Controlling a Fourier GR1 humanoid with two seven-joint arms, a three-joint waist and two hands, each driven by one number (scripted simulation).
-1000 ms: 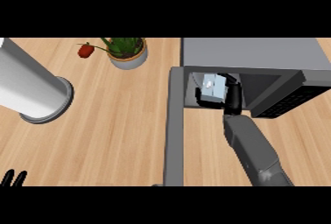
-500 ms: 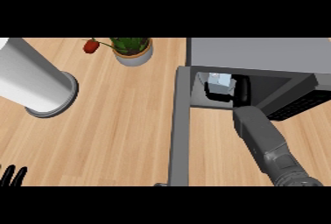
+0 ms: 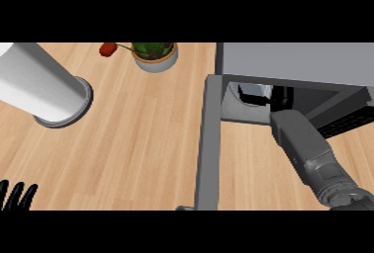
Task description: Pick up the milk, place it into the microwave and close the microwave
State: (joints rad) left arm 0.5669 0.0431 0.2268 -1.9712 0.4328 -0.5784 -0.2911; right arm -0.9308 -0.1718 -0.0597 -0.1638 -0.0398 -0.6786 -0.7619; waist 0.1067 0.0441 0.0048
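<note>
Black left hand [image 3: 16, 195] rests at the lower left edge, fingers straight and apart. Ahead, the grey microwave door [image 3: 208, 143] stands open. Beyond, the right hand [image 3: 281, 96] reaches inside the grey microwave [image 3: 292, 62] beside the pale milk carton [image 3: 252, 93]; its fingers show at the carton's front. Move the carton further into the microwave.

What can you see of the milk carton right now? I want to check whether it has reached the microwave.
Only part of the milk carton shows: a pale, white-grey boxy shape with a darker patch, seemingly upright, inside the open microwave just under its grey top. The right hand is at its right side, dark and mostly hidden in the cavity, so whether the hand's grasp is closed on it cannot be told. The microwave door stands open to its left.
</note>
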